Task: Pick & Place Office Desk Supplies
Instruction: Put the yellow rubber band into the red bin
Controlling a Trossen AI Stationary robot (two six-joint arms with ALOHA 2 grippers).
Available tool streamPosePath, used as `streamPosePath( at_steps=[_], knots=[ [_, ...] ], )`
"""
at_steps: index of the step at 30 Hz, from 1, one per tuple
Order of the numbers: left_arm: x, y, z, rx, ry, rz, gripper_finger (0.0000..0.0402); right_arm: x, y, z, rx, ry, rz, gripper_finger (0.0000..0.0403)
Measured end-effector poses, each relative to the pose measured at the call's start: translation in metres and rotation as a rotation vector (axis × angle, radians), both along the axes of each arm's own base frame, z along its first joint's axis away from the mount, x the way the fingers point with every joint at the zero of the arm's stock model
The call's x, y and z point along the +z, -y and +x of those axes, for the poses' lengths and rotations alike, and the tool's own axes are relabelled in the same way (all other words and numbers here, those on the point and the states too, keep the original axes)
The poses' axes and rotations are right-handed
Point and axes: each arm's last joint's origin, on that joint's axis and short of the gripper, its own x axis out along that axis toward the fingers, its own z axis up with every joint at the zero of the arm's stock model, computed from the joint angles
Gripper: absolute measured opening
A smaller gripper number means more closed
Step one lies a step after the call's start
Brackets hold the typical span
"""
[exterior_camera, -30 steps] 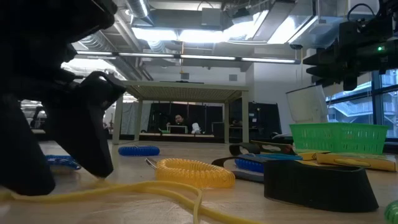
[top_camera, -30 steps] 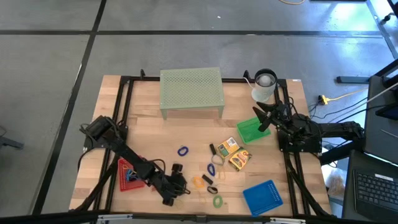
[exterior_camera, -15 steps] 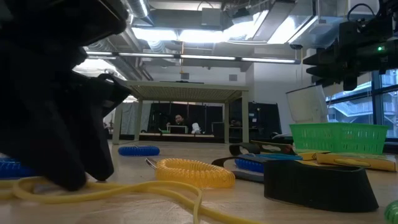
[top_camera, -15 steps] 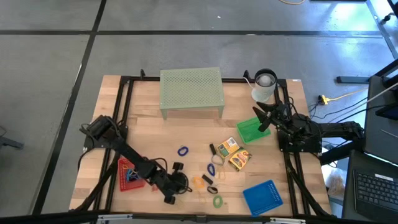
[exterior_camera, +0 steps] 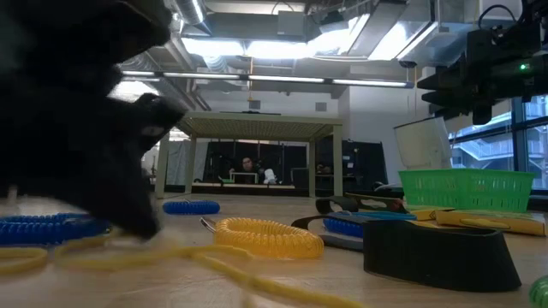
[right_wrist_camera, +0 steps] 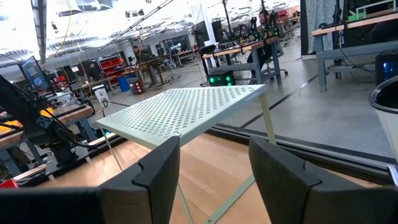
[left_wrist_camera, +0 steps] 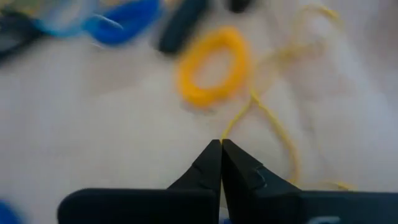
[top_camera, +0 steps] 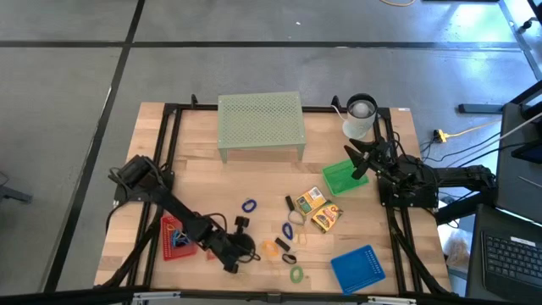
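The left gripper [top_camera: 240,252] is low at the table's front edge, left of centre, its jaws pressed together; in the left wrist view the closed tips [left_wrist_camera: 221,149] pinch the end of a thin yellow cord [left_wrist_camera: 273,118] that trails off across the wood beside the orange ring [left_wrist_camera: 213,73]. The red tray [top_camera: 176,237] lies partly under that arm, near the front-left corner.

The supplies are spread over the front half of the table: a blue ring [top_camera: 248,206] alone toward the middle, the orange ring and a black clip [top_camera: 288,257] just right of the left gripper, a green ring [top_camera: 296,274] close to the front edge, and two yellow boxes [top_camera: 320,208] side by side further right. The blue tray [top_camera: 357,268] sits at the front-right corner, nearly at the edge.

The right gripper [top_camera: 359,163] hangs above the green tray [top_camera: 341,179] at the right side, fingers [right_wrist_camera: 158,171] spread apart and holding nothing. The mesh riser [top_camera: 261,125] fills the back centre, with a white cup [top_camera: 360,117] at the back-right corner. Bare wood lies open between the riser and the supplies, and along the left side behind the red tray
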Motion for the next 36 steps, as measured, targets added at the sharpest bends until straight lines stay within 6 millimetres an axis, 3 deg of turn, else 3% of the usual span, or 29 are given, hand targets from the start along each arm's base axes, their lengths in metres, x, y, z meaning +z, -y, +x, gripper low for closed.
streamPosePath(
  at_steps=[5,15,36],
  knots=[
    [0.025,-0.002,0.001,0.064,0.121,0.029,0.0002,0.000,0.000,0.000,0.000,0.000,0.000,0.0194],
    [0.049,-0.003,0.001,0.071,0.226,0.037,0.0001,0.000,0.000,0.000,0.000,0.000,0.000,0.0194],
    [0.103,-0.006,0.011,0.344,0.632,0.388,0.0002,0.000,0.000,0.000,0.000,0.000,0.000,0.0194]
  ],
)
